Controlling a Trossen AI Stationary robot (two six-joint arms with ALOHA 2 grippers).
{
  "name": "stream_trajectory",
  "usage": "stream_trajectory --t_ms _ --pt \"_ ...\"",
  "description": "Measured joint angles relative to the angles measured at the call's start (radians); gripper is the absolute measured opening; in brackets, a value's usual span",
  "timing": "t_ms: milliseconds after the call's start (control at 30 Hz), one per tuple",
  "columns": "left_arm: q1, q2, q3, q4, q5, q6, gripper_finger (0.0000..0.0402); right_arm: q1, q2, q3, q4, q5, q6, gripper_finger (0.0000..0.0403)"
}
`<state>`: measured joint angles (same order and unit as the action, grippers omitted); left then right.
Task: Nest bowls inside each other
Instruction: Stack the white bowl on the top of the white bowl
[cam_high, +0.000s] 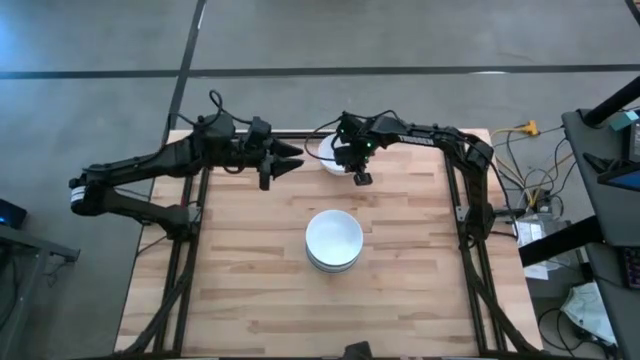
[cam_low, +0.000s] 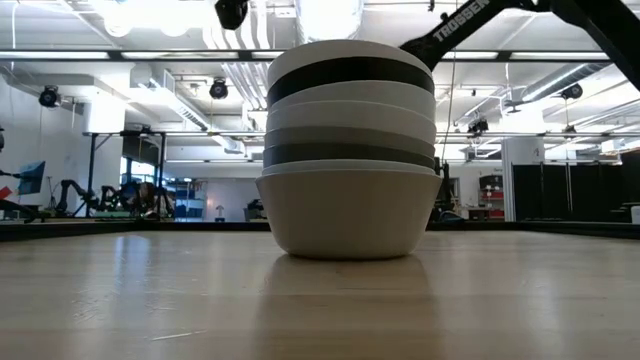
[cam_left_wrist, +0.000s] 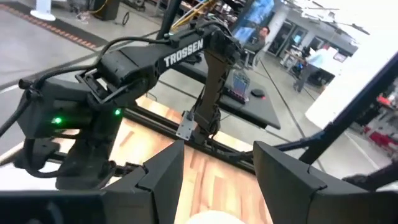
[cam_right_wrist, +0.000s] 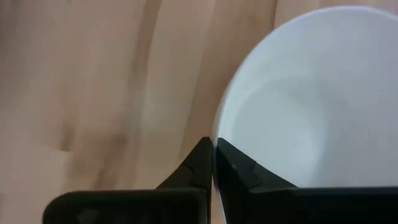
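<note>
A stack of several nested bowls (cam_high: 333, 240), white on top, stands on the table's middle; the low view shows white, black and grey bowls (cam_low: 350, 150) in it. A single white bowl (cam_high: 326, 150) is at the table's far edge. My right gripper (cam_high: 345, 160) is shut on its rim (cam_right_wrist: 213, 149). My left gripper (cam_high: 293, 158) hovers open just left of that bowl, pointing toward it, with nothing between its fingers (cam_left_wrist: 217, 168). The stack's edge (cam_left_wrist: 211, 218) shows below them. My right gripper pinches the single white bowl's rim (cam_right_wrist: 215, 132) between its two fingers, one finger inside the bowl and one outside. The fingers come steeply from above, slanting down. Whether the bowl stands on the table or is lifted, I cannot tell.
The wooden table (cam_high: 240, 280) has bare room to the left, right and near side of the stack. Dark frame rails (cam_high: 190, 230) run along both sides. A desk with cables (cam_high: 590, 180) stands beyond the right edge.
</note>
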<state>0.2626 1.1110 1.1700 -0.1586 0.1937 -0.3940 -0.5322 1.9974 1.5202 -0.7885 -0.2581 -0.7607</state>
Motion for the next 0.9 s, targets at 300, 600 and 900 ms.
stream_trajectory --t_ms 300,600,900 --pt "0.012 -0.06 -0.001 -0.018 0.013 0.19 0.0177 0.057 -0.181 0.041 -0.066 -0.003 0.213 0.0009" --pt "0.079 -0.104 -0.001 -0.015 0.012 0.273 0.0177 0.186 -0.46 -0.005 -0.07 0.012 0.533 0.0009" --pt "0.083 -0.106 -0.003 -0.018 0.018 0.269 0.0177 0.398 -0.652 -0.029 0.083 0.13 0.728 0.0009"
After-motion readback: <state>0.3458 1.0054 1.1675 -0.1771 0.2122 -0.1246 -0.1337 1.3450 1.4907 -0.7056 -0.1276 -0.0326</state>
